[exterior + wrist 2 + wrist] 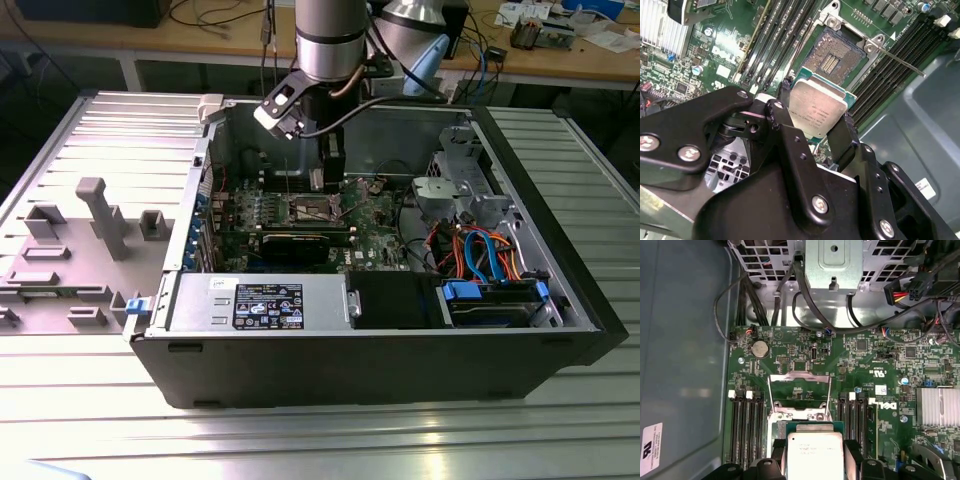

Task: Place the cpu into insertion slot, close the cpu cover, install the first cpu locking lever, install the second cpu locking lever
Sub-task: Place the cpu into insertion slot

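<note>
The gripper (pixel 328 175) is hovering over the insertion slot (pixel 318 207) in the exterior view, pinching the cpu (pixel 817 111) clear of that bare socket in the second wrist view, and, with the cpu cover (pixel 799 375) standing open in the first wrist view, placement is demanding squared alignment.

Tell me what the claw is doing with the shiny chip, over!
Copy: gripper shut on the cpu. Chip held over the board, not yet in the insertion slot. The cpu cover tipped up, slot uncovered.
</note>
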